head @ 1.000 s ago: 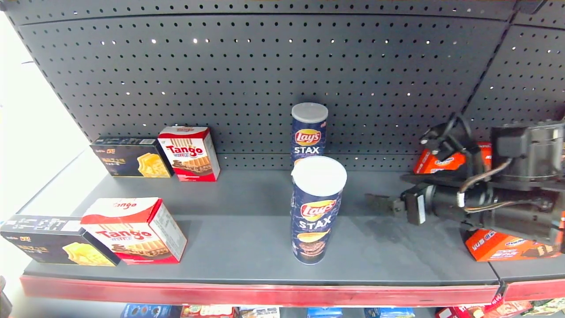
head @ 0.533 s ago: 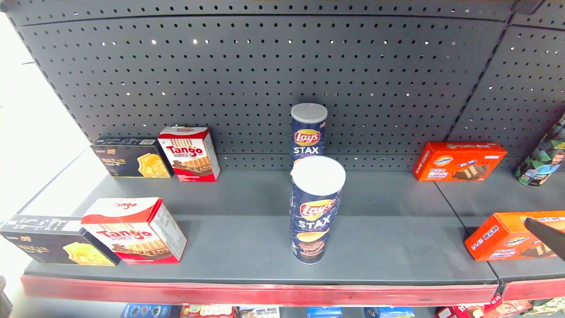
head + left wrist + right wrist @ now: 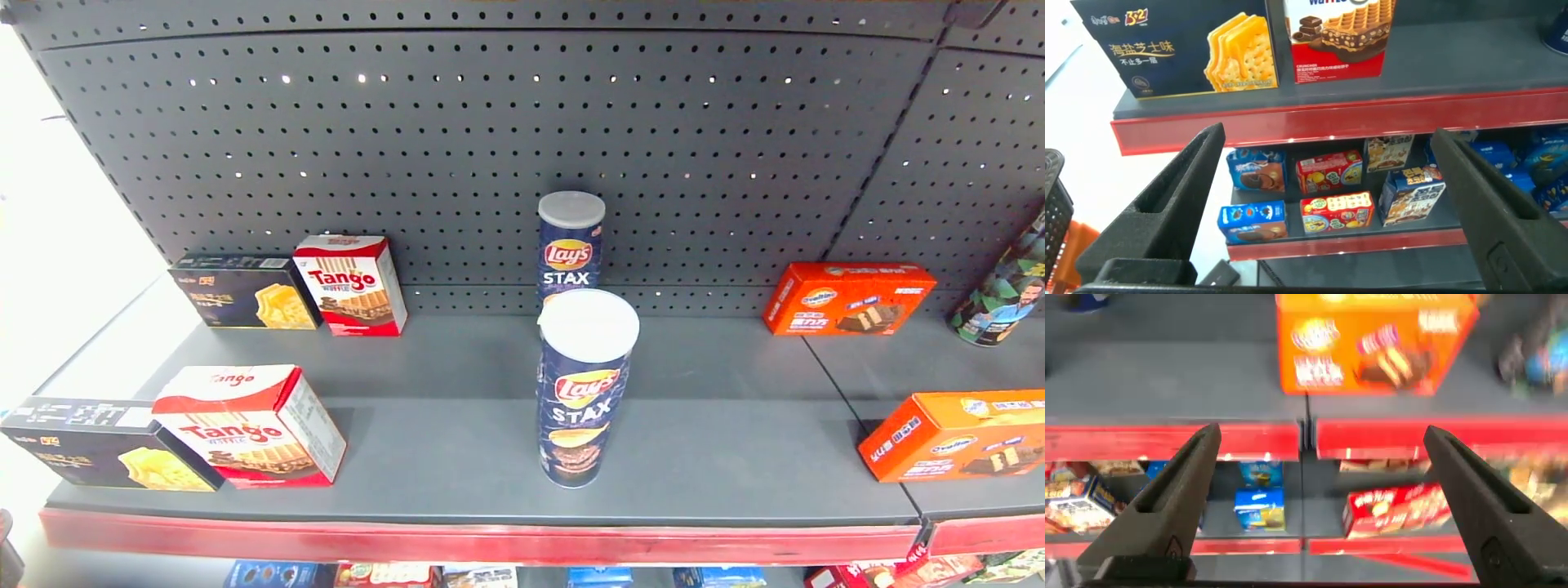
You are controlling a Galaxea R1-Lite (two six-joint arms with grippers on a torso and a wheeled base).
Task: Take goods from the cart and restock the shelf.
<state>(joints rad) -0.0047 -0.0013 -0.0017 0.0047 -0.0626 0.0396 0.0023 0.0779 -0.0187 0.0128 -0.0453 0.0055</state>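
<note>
Two dark blue chip cans stand upright on the grey shelf [image 3: 441,441]: the front can [image 3: 584,392] at mid-depth, the back can [image 3: 570,245] against the pegboard. My left gripper [image 3: 1327,135] is open and empty in front of the shelf's red front lip [image 3: 1372,114], below a black biscuit box [image 3: 1180,49] and a red wafer box [image 3: 1339,37]. My right gripper [image 3: 1321,431] is open and empty too, facing the red lip below an orange box [image 3: 1372,343].
Black and red boxes [image 3: 245,425] sit at the shelf's left, front and back. Orange boxes [image 3: 849,298] and a patterned can [image 3: 1004,298] are on the right. Small goods [image 3: 1331,196] fill the lower shelf. Bare shelf lies on both sides of the cans.
My right arm, which reached over the shelf beside the front can a second ago, has drawn back out of the head view. The cans and boxes have not moved.
</note>
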